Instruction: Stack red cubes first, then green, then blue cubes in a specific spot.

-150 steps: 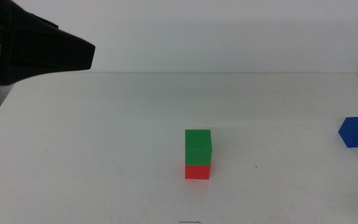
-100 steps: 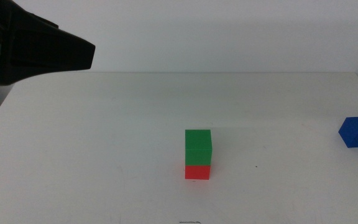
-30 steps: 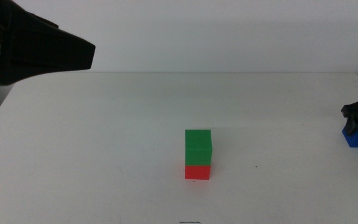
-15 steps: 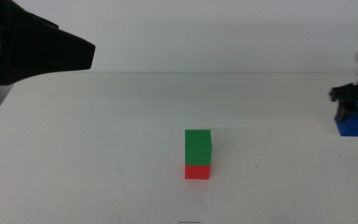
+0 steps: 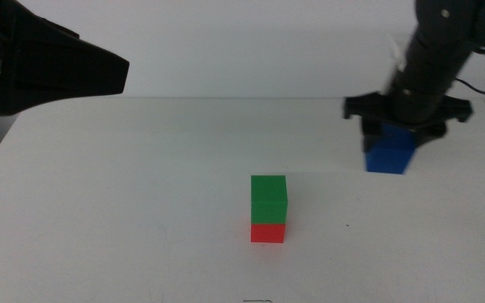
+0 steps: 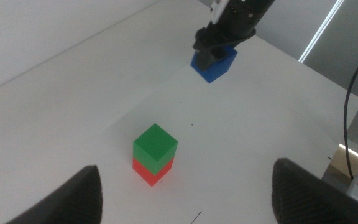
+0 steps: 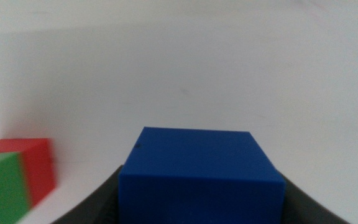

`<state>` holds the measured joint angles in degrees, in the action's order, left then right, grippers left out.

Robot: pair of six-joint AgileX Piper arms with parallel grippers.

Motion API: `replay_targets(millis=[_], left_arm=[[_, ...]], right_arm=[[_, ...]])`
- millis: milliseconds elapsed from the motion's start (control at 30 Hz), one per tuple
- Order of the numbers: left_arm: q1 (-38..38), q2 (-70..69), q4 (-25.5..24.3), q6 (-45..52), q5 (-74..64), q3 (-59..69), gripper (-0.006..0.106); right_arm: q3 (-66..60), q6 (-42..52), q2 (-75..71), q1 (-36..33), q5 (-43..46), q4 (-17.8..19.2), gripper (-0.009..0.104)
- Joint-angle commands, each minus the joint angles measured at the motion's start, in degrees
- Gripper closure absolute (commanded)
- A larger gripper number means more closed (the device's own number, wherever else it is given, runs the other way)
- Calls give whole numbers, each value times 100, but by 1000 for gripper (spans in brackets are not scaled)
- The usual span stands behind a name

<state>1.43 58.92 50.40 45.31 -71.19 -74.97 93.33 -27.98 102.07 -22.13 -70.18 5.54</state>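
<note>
A green cube sits squarely on a red cube near the middle of the white table; the left wrist view shows the same green cube on the red cube. My right gripper is shut on the blue cube, holding it behind and to the right of the stack, well above the table. In the right wrist view the blue cube fills the space between the jaws. My left gripper hangs high at the back left, open and holding nothing.
The table's far edge meets a pale wall. In the left wrist view the table's right edge drops off, with a black cable beyond it. Bare white tabletop surrounds the stack.
The right arm came in from the right, closed on the blue cube, lifted it and carried it leftward toward the stack. The left arm and the green-on-red stack have not moved.
</note>
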Motion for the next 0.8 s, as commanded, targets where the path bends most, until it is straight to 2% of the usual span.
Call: replay_targets(millis=[0,133,300,500,767], left_arm=[[-12,-52,373,7,201,-154,7],[-12,-52,373,7,201,-154,7],[-12,-52,373,7,201,-154,7],[-12,-52,373,7,201,-154,7],[-12,-52,373,7,201,-154,7]], right_arm=[[355,-187,-321,-250,-400,104,96],[488,-473,-302,-484,-400,116,96],[860,-729,-61,-960,-400,343,96],[1364,-980,330,-1459,-405,315,96],[1378,-1212,599,-1729,-405,234,96]])
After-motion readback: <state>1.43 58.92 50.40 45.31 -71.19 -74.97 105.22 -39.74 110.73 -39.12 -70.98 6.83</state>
